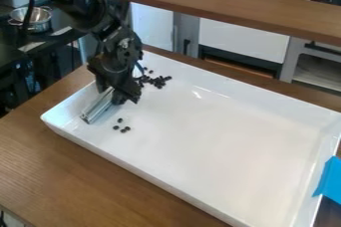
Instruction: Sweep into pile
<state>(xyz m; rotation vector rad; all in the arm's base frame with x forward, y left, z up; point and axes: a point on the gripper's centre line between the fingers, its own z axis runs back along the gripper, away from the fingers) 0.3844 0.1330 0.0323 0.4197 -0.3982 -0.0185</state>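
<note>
1. Beans, dark ones, lie in two lots in the white tray on the desk, so we'd call the job partway at best. Bigger cluster sits just past the tool, twd the tray's far wall, fairly bunched w/ a few loose ones at its edge. Small group, approx four, lies nearer the cam than the tool, well apart from the cluster.

2. Left to do, as we judge it: bring the small group over to the cluster & tidy the strays, i.e. one pile instead of two. Bunching looks OK; merging isn't done.

3. Metal bar is our sweeper, presumably. It's at the tool's tips, sticking out on the cam side, low over or on the tray floor; can't tell if it touches.

4. Long axis runs from the tool down twd the view's lower L, roughly parallel w/ the tray's short side by it. Free end points to the cam side, bean group just beside it.

5. Tool state: clamped on the bar's upper end, as far as we can tell.
</note>
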